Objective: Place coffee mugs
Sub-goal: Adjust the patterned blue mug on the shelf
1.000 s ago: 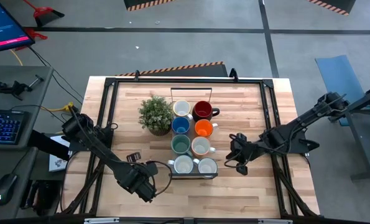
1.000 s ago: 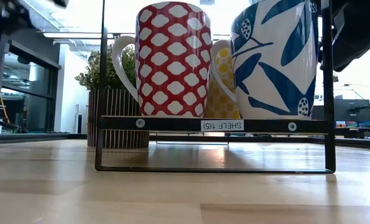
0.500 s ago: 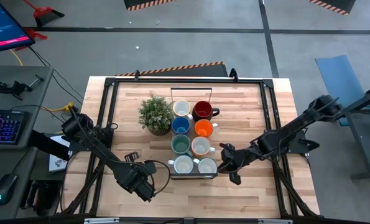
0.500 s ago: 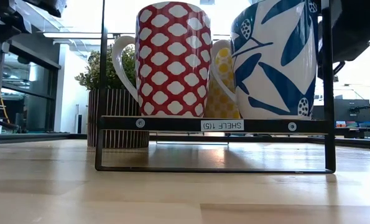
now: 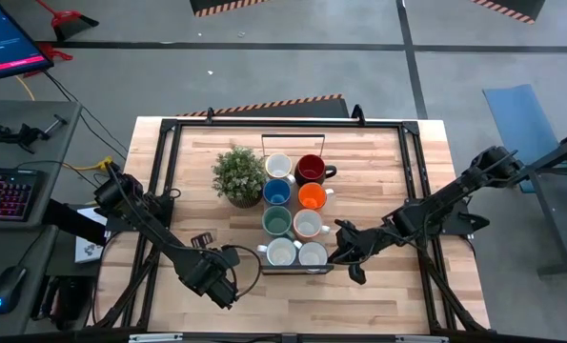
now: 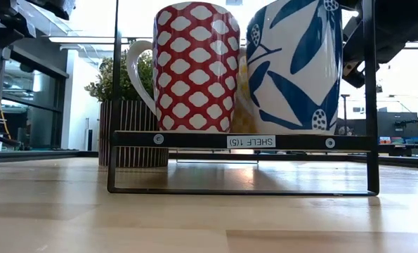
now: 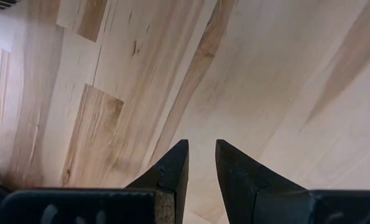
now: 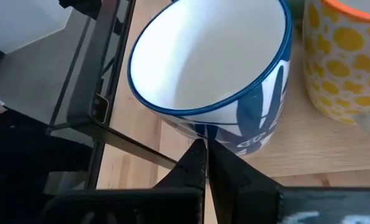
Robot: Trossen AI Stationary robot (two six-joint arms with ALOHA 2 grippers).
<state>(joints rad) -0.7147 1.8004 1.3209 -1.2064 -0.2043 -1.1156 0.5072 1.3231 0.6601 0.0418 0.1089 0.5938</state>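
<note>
At the near right corner of the black wire shelf, the right gripper has come in low from the right side and presses against the blue-leaf mug, which stands upright, slid closer to its red-and-white neighbour. From the right wrist view the two dark fingers sit nearly closed, only a thin slit between them, their tips right under the blue rim of the leaf mug; I cannot tell whether they pinch the handle or merely push the wall. The yellow-dotted mug stands just beside it.

What matters for the next move is direction: the mug lies straight ahead of the fingers, mouth up, its long axis upright. The right arm is plainly the nearer one. My guess is that any further push would tip the mug into the red one, so easing off or lifting looks wiser.

Six more mugs fill the rows behind, next to the potted plant. The left gripper hangs over bare table left of the shelf, fingers narrowly parted and holding nothing.
</note>
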